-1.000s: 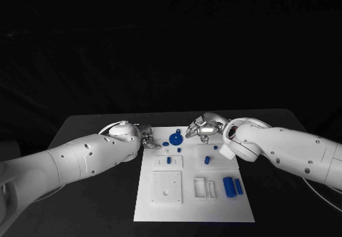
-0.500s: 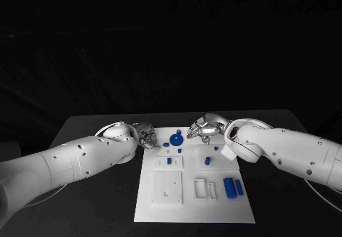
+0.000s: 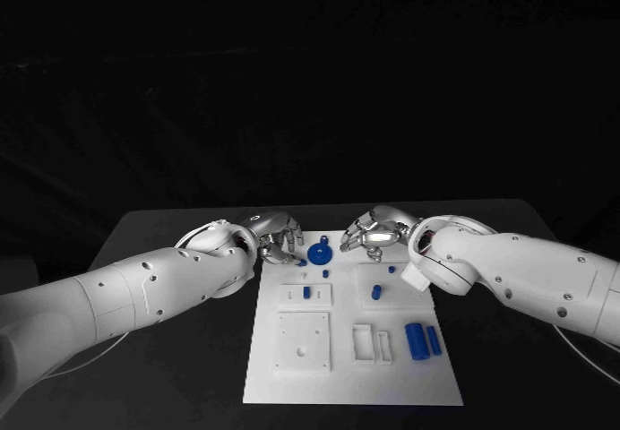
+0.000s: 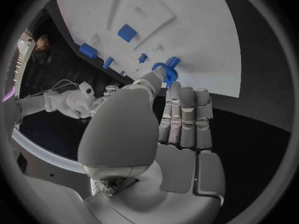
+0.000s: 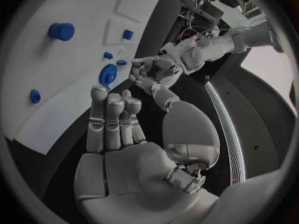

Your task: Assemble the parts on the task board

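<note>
The blue gear stands at the far edge of the task board, between the two hands. In the left wrist view the gear lies just at the tips of the left hand's fingers; whether they touch it cannot be told.

Compared with the picture half a second earlier, the left hand is further right and slightly higher, now over the board's far left corner with its fingers directed toward the gear. The right hand holds nearly the same place, just right of the gear, at the board's far edge.

The left hand holds nothing; its fingers are extended side by side, with the thumb set apart. The right hand also holds nothing; its fingers are bent and close together, pointing toward the gear, with the thumb out to the side.

Other blue parts remain on the board: a small peg in the left block, a short pin to its right, and two cylinders near the right edge. The board rests on the black table.
</note>
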You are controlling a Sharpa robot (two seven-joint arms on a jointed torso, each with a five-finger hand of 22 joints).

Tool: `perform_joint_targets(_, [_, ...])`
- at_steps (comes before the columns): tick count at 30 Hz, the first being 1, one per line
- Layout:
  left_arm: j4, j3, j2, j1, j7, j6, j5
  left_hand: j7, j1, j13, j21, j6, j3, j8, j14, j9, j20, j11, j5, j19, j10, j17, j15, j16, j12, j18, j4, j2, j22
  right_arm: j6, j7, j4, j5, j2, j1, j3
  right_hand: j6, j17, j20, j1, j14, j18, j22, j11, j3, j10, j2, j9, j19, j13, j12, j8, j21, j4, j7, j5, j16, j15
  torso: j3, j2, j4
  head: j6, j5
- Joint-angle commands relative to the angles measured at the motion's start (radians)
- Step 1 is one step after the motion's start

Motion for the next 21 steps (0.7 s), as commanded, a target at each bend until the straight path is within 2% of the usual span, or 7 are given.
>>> perform_joint_targets(1, [-0.008, -0.002, 0.007, -0.003, 0.051, -0.004, 0.010, 0.003, -0.005, -0.004, -0.005, 0.015, 0.002, -0.004, -0.003, -0.003, -0.047, 0.001, 0.004, -0.009, -0.002, -0.002, 0.008, -0.005, -0.007, -0.007, -0.006, 0.016, 0.002, -0.001, 0.010, -0.001, -0.003, -0.001, 0.000, 0.001, 0.006, 0.001, -0.008, -0.004, 0.001, 0.024, 0.018, 0.001, 0.005, 0.009, 0.004, 0.001, 0.002, 0.002, 0.004, -0.004, 0.005, 0.000, -0.001, 0.007, -0.003, -0.005, 0.0002, 0.000, -0.0016, 0.001, 0.001])
perform_joint_targets(13, [-0.023, -0.004, 0.026, -0.009, 0.004, 0.065, -0.001, -0.001, -0.070, -0.031, -0.007, 0.055, -0.007, -0.026, 0.004, -0.033, -0.047, -0.002, -0.009, 0.002, 0.028, -0.005, 0.005, 0.008, -0.027, -0.002, -0.018, 0.015, 0.012, -0.001, 0.010, 0.005, -0.003, -0.004, 0.000, 0.001, 0.005, 0.001, -0.008, -0.004, 0.001, 0.024, 0.018, 0.001, 0.006, 0.009, 0.004, 0.001, 0.001, 0.002, 0.004, -0.005, 0.005, 0.000, -0.001, 0.007, -0.004, -0.005, 0.0000, 0.002, -0.0022, -0.001, -0.002])
perform_joint_targets(21, [-0.038, -0.004, 0.036, -0.014, -0.028, 0.067, -0.026, -0.003, -0.096, -0.034, -0.008, 0.064, -0.010, -0.032, 0.007, -0.041, -0.049, -0.004, -0.012, 0.008, 0.036, -0.006, 0.002, 0.014, -0.025, 0.000, -0.010, 0.014, 0.014, -0.002, 0.010, 0.008, -0.003, -0.005, 0.000, 0.001, 0.005, 0.002, -0.009, -0.003, 0.001, 0.024, 0.018, 0.001, 0.006, 0.009, 0.004, 0.002, 0.001, 0.002, 0.003, -0.005, 0.006, 0.000, -0.001, 0.007, -0.004, -0.005, -0.0003, 0.002, -0.0013, -0.004, -0.005])
